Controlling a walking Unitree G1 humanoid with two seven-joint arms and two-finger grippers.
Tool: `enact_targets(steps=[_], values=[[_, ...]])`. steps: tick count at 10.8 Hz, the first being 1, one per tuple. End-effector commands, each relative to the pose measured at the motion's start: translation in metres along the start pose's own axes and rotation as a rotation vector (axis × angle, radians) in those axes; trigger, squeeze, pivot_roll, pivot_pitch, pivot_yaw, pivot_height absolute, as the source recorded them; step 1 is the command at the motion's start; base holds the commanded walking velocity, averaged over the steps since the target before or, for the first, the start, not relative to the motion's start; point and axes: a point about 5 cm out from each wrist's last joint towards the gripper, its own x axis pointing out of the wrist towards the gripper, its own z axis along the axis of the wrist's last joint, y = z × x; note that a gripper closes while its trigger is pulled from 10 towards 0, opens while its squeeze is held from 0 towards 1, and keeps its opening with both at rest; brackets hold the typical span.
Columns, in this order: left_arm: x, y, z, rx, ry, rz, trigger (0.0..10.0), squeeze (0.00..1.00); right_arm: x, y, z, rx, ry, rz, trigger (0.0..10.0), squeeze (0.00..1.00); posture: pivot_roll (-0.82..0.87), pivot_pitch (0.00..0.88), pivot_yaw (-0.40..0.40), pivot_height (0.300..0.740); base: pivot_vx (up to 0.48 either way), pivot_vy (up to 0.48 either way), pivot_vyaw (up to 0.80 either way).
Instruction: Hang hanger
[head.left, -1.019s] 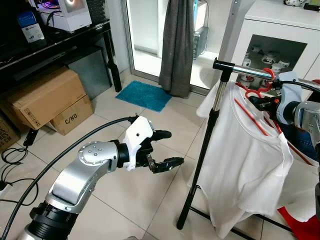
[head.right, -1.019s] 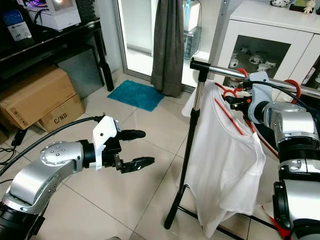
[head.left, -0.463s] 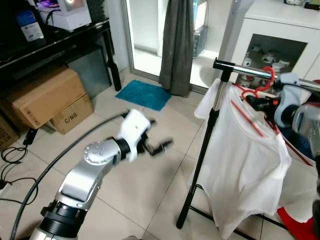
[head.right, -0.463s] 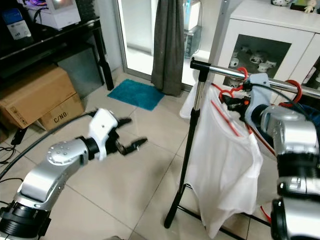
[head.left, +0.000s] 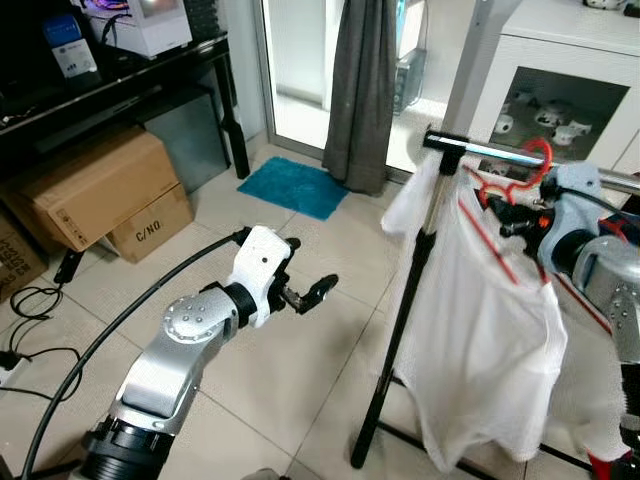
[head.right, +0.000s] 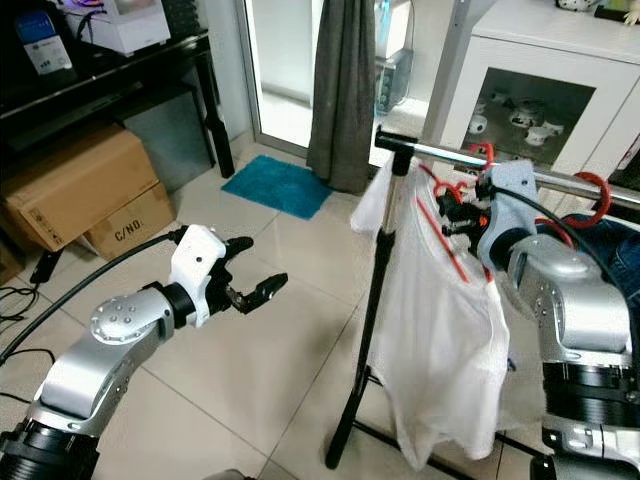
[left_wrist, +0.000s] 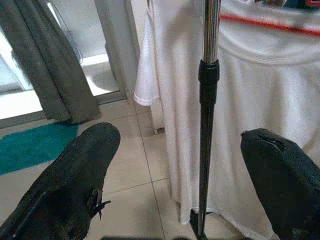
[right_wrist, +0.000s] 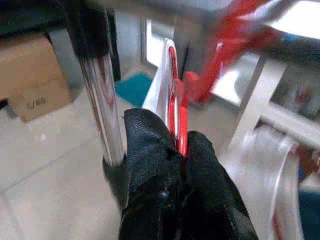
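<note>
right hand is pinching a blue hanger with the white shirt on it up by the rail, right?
Not blue: the hanger is red, as the right wrist view shows. The right hand does pinch it, with the white shirt on it, up by the rail.

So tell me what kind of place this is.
Probably a lived-in home: a tiled floor, a clothes rack with a white shirt, cardboard boxes, and a white cabinet holding figurines.

Glossy red plastic hanger (head.left: 512, 190) under a thin white cloth shirt (head.left: 480, 330) on a polished metal rail (head.left: 485, 152); the stand's pole (head.left: 400, 330) is shiny chrome above, black below; pale glazed floor tiles (head.left: 300, 400), brown cardboard boxes (head.left: 90, 190), a heavy grey cloth curtain (head.left: 362, 90)
</note>
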Motion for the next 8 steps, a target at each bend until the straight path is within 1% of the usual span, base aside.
enact_targets(steps=[1, 3, 4, 7, 8], values=[[0.001, 0.003, 0.003, 0.017, -0.011, 0.022, 10.0, 0.56, -0.006, 0.005, 0.015, -0.047, -0.139, -0.011, 0.0, 0.00, -0.18, 0.000, 0.055, 0.719, 0.000, 0.000, 0.00], [0.002, 0.003, 0.003, 0.021, -0.015, 0.023, 10.0, 0.56, -0.008, 0.015, 0.007, -0.071, -0.162, -0.033, 0.0, 0.00, -0.18, 0.000, 0.052, 0.719, 0.000, 0.000, 0.00], [0.002, 0.002, 0.002, 0.019, -0.016, 0.029, 10.0, 0.56, -0.011, 0.019, -0.002, -0.056, -0.169, -0.049, 0.0, 0.00, -0.18, 0.000, 0.046, 0.719, 0.000, 0.000, 0.00], [-0.003, -0.001, -0.006, 0.001, 0.006, 0.040, 10.0, 0.56, -0.032, 0.036, -0.028, 0.010, -0.166, -0.078, 0.0, 0.00, -0.18, 0.000, 0.038, 0.719, 0.000, 0.000, 0.00], [-0.004, -0.001, -0.007, -0.002, 0.007, 0.041, 10.0, 0.56, -0.035, 0.039, -0.034, 0.019, -0.158, -0.096, 0.0, 0.00, -0.18, 0.000, 0.036, 0.719, 0.000, 0.000, 0.00]])
